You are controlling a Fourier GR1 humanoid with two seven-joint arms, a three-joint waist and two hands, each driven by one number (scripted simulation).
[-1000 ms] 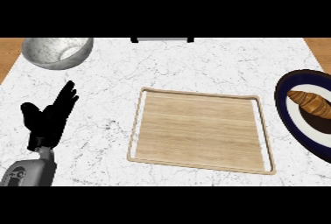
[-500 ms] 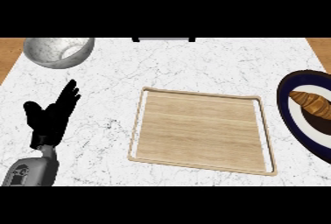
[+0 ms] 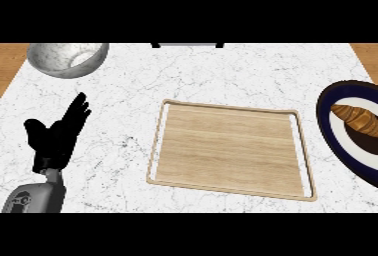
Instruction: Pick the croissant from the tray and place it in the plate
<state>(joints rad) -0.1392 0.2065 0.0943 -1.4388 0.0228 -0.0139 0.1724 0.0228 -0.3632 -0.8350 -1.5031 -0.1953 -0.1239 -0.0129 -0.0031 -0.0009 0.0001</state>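
Note:
The brown croissant (image 3: 356,119) lies on the dark-rimmed plate (image 3: 329,112) at the right edge of the head view, partly cut off by the frame. A wooden tray (image 3: 229,148) sits in the middle of the counter with nothing on it. My left hand (image 3: 57,135) rests open at the left, fingers straight and pointing up, well apart from the tray. My right hand does not show.
A grey marbled bowl (image 3: 68,58) stands at the back left corner. A dark-framed object (image 3: 187,44) peeks in at the back edge. Wooden floor shows beyond the white marble counter (image 3: 133,100) at both upper corners.
The view has shifted slightly, so the plate and croissant sit a little further right. My left hand has drifted down a touch and stays open.

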